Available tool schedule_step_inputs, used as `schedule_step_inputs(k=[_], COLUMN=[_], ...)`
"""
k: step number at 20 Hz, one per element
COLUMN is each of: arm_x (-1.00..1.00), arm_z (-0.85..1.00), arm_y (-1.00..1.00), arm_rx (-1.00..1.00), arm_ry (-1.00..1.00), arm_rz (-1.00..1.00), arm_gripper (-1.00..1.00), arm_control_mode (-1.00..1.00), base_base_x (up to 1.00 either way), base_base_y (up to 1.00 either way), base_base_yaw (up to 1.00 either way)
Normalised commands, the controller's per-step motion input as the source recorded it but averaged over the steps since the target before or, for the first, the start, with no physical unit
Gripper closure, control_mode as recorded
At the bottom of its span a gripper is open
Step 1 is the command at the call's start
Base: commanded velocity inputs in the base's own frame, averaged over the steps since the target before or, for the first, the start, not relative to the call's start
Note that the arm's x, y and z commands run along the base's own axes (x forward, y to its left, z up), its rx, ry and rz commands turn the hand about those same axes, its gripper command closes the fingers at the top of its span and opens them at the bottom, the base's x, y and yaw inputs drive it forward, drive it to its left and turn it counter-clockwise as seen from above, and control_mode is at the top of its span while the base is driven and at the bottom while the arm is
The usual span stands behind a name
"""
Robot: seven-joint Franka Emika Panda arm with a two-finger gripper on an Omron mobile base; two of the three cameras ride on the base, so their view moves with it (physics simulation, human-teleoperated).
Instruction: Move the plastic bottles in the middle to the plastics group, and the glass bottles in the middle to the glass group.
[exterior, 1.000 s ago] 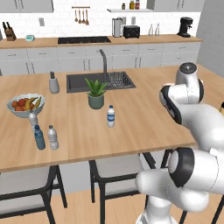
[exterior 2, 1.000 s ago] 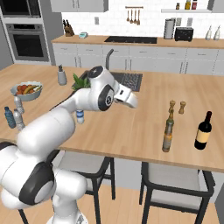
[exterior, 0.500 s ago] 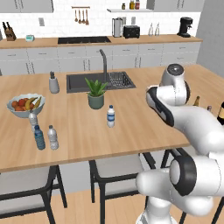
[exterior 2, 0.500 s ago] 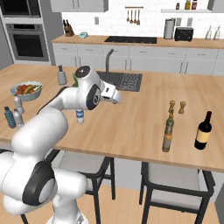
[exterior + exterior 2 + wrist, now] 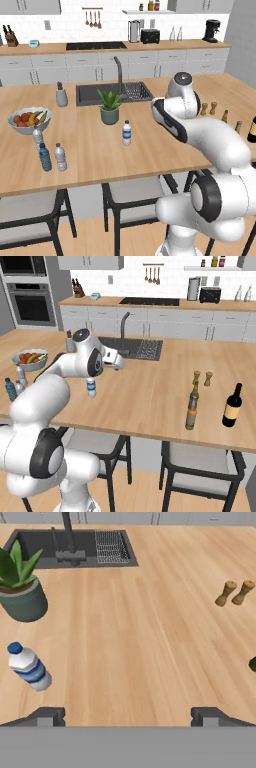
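Note:
A small clear plastic bottle (image 5: 127, 133) with a blue-and-white label stands mid-counter, in front of the plant; it also shows as the bottle (image 5: 91, 387) (image 5: 29, 667). My gripper (image 5: 118, 360) (image 5: 127, 717) hovers above the counter to the right of it, open, with nothing between its fingertips (image 5: 46, 716). The plastics group, a blue bottle (image 5: 45, 157) and two clear bottles (image 5: 60, 157), stands at the left. On the right, a slim long-necked glass bottle (image 5: 191, 406) stands beside a fat dark bottle (image 5: 232, 406). Behind my arm, one slim neck (image 5: 225, 116) and a second neck (image 5: 238, 126) poke out.
A potted plant (image 5: 110, 107) and the sink (image 5: 107, 93) lie behind the middle bottle. A fruit bowl (image 5: 29, 120) and a grey dispenser (image 5: 61, 95) are at the left. Two small shakers (image 5: 202, 378) stand near the glass group. Stools are tucked under the near edge.
My arm has swung from the right side of the counter back toward the middle, carrying the open gripper leftward. No bottle has moved.

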Motion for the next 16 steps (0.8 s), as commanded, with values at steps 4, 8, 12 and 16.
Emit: schedule_step_inputs(k=[4,8,12,16], arm_x=[0.29,0.26,0.0,0.0], arm_z=[-0.02,-0.04,-0.21,-0.41], arm_y=[0.6,0.55,0.49,0.29], arm_rx=[0.0,0.0,0.0,0.02], arm_ry=[0.07,0.1,0.06,0.01], arm_rz=[0.07,0.07,0.05,0.07], arm_gripper=[-1.0,-1.0,-1.0,-1.0], arm_control_mode=[-1.0,-1.0,-1.0,-1.0], base_base_x=[0.0,0.0,0.0,0.0], base_base_y=[0.0,0.0,0.0,0.0], base_base_yaw=[0.0,0.0,0.0,0.0])
